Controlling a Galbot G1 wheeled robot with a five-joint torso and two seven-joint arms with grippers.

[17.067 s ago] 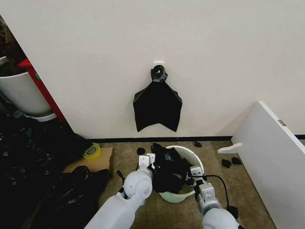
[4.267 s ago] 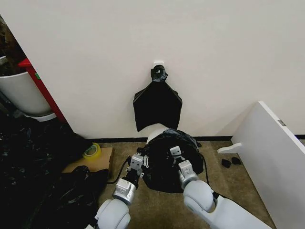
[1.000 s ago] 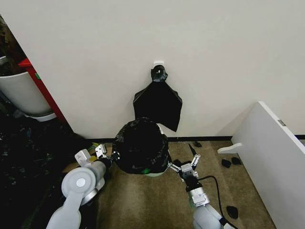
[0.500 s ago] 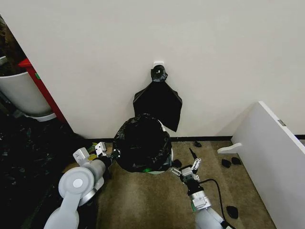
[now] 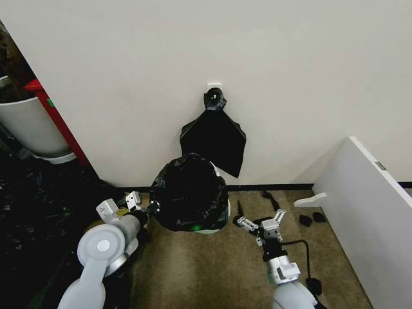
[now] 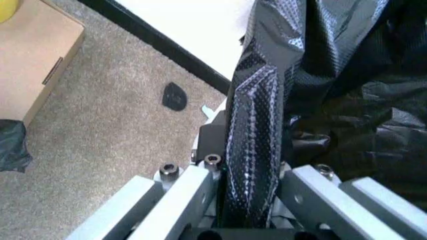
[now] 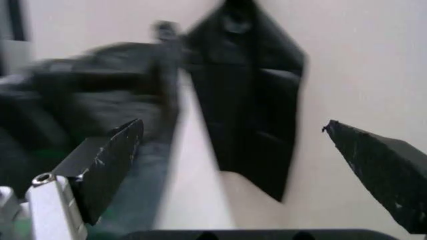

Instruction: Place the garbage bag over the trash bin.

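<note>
Nearest to me, my right gripper (image 5: 260, 221) hangs free over the carpet (image 5: 212, 270), just right of the bin, its black-tipped fingers (image 7: 107, 162) spread wide with nothing between them. On my left, the left gripper (image 5: 143, 205) sits against the bag's left side, and in its wrist view I see the jaws closed on a bunched fold of the garbage bag (image 6: 257, 150).

The garbage bag (image 5: 189, 191) is draped over the trash bin (image 5: 222, 215), covering its top and most of its sides; only a sliver of white wall and a hint of green show at the lower right. The bin is held up off the carpet, close to the wall (image 5: 290, 77). Left of it lies a cardboard box (image 6: 33, 55). Behind, a flat black sheet (image 5: 213, 140) hangs from a wall hook (image 5: 214, 85).
</note>
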